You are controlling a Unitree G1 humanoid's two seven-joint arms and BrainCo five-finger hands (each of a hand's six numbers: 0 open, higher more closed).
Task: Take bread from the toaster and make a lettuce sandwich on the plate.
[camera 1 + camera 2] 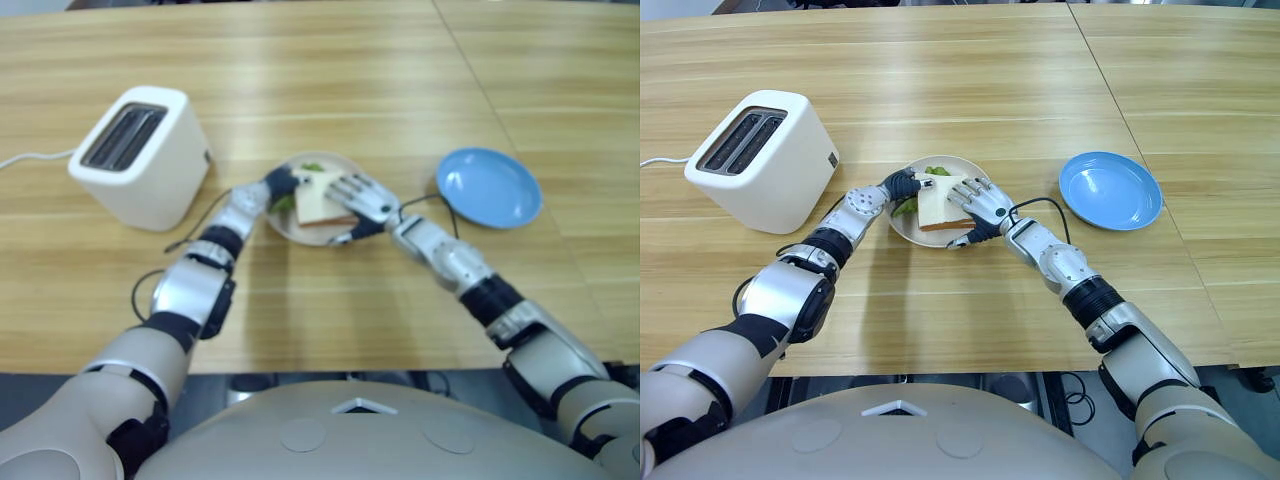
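A white toaster [760,160] stands at the left of the wooden table. To its right lies a beige plate [902,226] with a bread slice [938,205] on top of green lettuce [906,207] that peeks out at the left and the far side. My left hand [902,185] has its fingers curled on the slice's left far corner. My right hand [982,205] lies with fingers spread flat over the slice's right side, its thumb by the plate's front rim.
An empty blue plate [1110,190] sits to the right of the beige plate. The toaster's white cord [30,158] runs off the left edge. Thin black cables [190,235] trail from both wrists across the table.
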